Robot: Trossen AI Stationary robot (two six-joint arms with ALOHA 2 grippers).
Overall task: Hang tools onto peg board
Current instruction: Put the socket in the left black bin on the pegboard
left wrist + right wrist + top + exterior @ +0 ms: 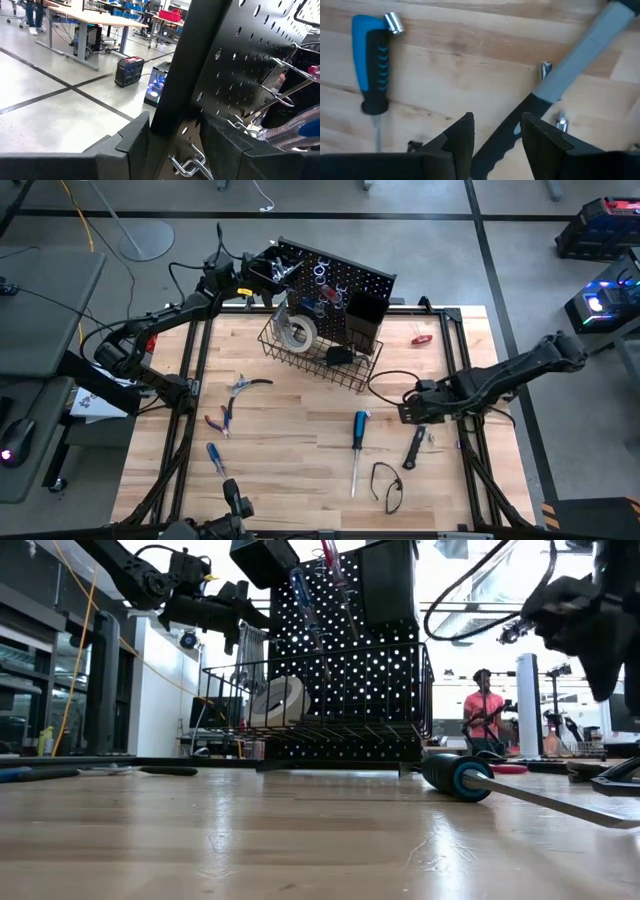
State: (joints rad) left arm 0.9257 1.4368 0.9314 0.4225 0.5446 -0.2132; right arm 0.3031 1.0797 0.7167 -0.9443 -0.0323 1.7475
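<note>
The black peg board (335, 285) stands at the table's far edge, with screwdrivers (320, 275) hanging on it, a bin (362, 320) and a wire basket (320, 350) holding a white tape roll (297, 332). My left gripper (258, 275) is part open at the board's left edge. A black-handled hammer (413, 448) lies flat on the table at the right. My right gripper (496, 132) points down over it, open. Its fingers are still well above the black handle (492, 150). I see no clear touch. My left gripper has the peg board's upright left edge (172, 115) between its two open fingers (131, 145), one at the holed front face and one at the back. The fingers come level from the table's left side. The board stands upright, tilted a little.
Loose on the table lie a blue-handled screwdriver (357, 430), pliers (250, 385), red-handled pliers (220, 420), another blue screwdriver (215, 458), a black loop (388, 485) and a small red tool (420, 338). Small silver bits (545, 67) lie beside the hammer. A person (483, 705) stands far behind.
</note>
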